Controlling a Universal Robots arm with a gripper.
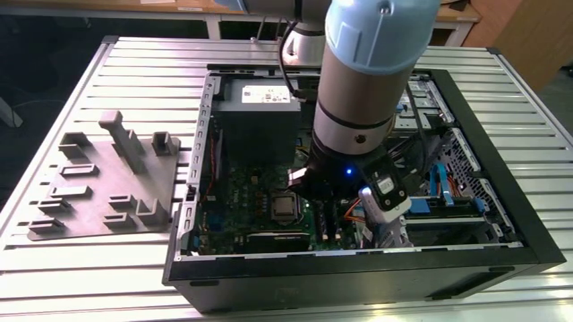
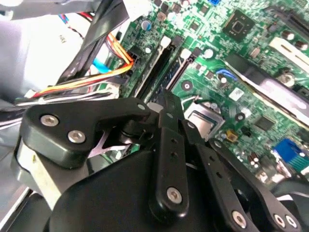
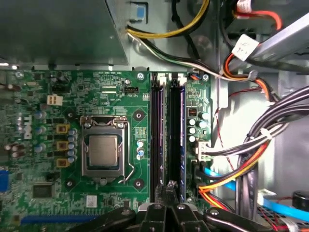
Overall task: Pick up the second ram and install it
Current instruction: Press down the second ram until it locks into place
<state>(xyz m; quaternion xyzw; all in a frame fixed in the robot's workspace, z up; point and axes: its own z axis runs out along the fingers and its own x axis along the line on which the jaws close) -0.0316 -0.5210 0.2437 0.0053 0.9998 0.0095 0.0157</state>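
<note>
open computer case (image 1: 514, 221) on a slatted metal table (image 1: 107, 268), with a grey fixture tray (image 1: 98, 184) lying toward the exterior view's left. the arm (image 1: 358, 87) descended from the upper centre of the exterior view, and the gripper (image 1: 327, 218) reached into the case at the lower centre of that frame, just right of the processor (image 1: 284, 203). in both wrist views the gripper (image 3: 169, 187) (image 2: 166, 104) was drawn narrow, its fingertips (image 3: 170, 183) brought together directly over the two long black slot rails (image 3: 157, 145) beside the processor socket. nothing could be seen pinched between the tips. the second ram (image 3: 177, 145) appeared as a thin dark strip standing edge-up along the rail nearer the bundle of orange, yellow and black cables (image 3: 241, 179); whether it was fully seated could not be told. the fingertips stood at one end of that rail, touching or just above it.
</note>
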